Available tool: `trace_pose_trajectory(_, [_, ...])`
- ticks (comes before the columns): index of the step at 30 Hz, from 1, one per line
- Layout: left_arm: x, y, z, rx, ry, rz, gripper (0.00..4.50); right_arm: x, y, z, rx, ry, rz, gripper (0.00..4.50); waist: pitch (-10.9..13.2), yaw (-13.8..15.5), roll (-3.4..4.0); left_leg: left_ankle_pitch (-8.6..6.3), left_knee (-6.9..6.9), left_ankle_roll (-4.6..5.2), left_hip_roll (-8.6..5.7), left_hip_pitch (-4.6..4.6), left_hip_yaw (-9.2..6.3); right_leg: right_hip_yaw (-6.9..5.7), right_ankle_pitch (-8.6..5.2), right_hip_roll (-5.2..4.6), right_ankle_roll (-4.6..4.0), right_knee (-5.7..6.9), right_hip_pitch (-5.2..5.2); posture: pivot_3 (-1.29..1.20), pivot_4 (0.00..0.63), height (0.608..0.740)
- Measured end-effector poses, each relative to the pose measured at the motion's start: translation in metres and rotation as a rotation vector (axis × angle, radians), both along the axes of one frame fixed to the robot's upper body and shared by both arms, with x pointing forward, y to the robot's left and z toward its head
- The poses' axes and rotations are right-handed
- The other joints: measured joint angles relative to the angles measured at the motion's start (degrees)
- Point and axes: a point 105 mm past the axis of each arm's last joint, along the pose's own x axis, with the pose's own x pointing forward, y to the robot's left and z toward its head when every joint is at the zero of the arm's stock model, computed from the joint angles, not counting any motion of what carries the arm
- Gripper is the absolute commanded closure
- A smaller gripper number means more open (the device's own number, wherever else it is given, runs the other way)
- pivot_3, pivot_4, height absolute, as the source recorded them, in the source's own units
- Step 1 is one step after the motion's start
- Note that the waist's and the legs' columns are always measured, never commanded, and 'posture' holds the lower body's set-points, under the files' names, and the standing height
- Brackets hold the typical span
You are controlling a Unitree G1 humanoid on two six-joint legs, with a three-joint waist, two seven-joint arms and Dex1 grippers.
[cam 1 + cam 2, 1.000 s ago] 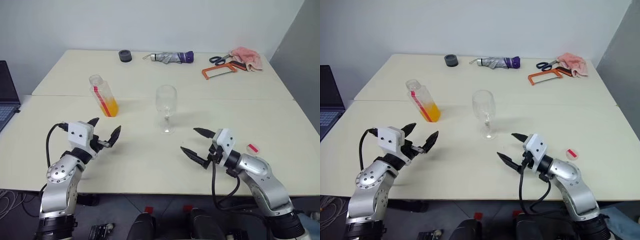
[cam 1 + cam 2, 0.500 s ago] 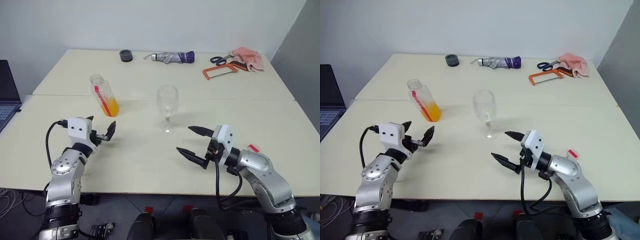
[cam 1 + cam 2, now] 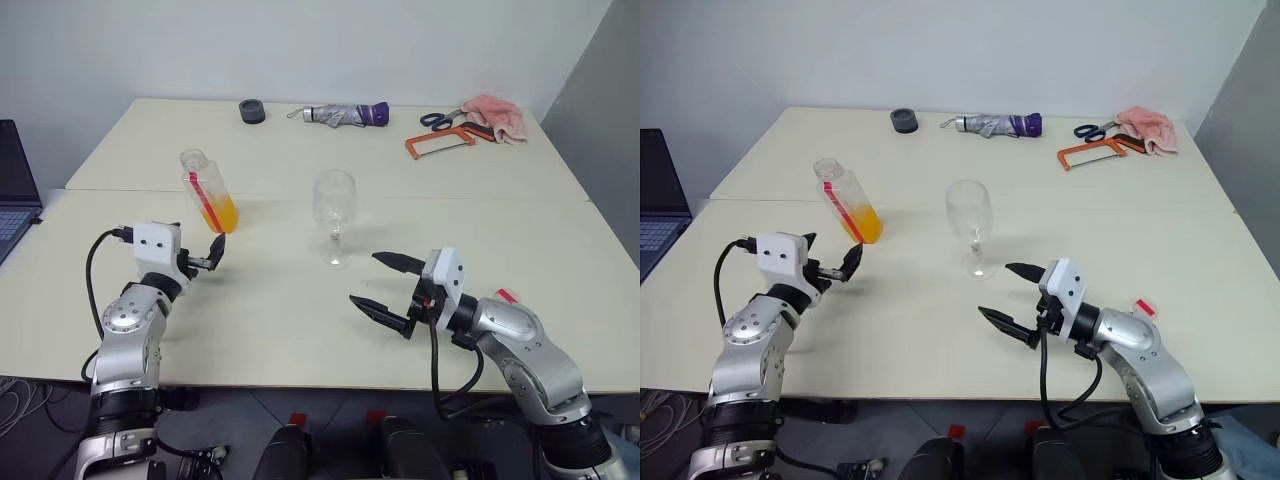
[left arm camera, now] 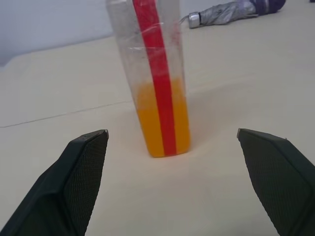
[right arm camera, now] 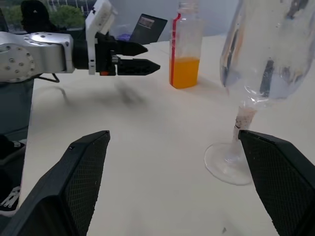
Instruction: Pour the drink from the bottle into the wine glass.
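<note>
Your clear plastic bottle [image 3: 207, 190] with its red strip stands just beyond your spread-fingered left gripper [image 3: 204, 254]; the right gripper [image 3: 384, 284], also spread, sits near the rounded wine glass [image 3: 333, 213].

arms: silver metal shells with round joint caps and small screws
wrists: white boxy housings
fingers [image 3: 216, 247]: black, tapered, textured inner faces
cables: black, looping from each wrist

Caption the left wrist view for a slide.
Open left gripper faces the bottle of orange drink, not yet touching.
</note>
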Motion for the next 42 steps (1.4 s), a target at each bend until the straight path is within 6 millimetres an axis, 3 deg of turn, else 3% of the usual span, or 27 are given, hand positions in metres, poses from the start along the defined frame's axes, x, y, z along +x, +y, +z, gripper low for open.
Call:
trace_pose_trajectory(14, [0.006, 0.000, -0.003, -0.019, 0.013, 0.002, 0.00, 0.000, 0.002, 0.001, -0.006, 0.011, 0.018, 0.05, 0.00, 0.00, 0.00, 0.00, 0.00, 0.00, 0.01, 0.00, -0.01, -0.01, 0.00, -0.01, 0.00, 0.00, 0.00, 0.00, 0.150, 0.740])
trace_pose_trajectory(22, [-0.016, -0.019, -0.033, -0.001, 0.086, -0.105, 0.00, -0.002, -0.005, -0.011, -0.021, 0.010, -0.031, 0.05, -0.01, 0.09, -0.01, 0.00, 0.01, -0.01, 0.06, -0.01, -0.04, -0.02, 0.00, -0.04, 0.00, 0.01, 0.00, 0.00, 0.150, 0.740])
trace_pose_trajectory(42, [-0.026, -0.044, -0.015, -0.025, 0.026, -0.265, 0.00, 0.018, -0.020, -0.019, 0.000, -0.050, -0.182, 0.05, -0.01, 0.05, -0.01, 0.00, 0.01, 0.00, 0.04, 0.00, 0.00, 0.00, 0.00, -0.01, 0.00, 0.01, 0.00, 0.00, 0.150, 0.740])
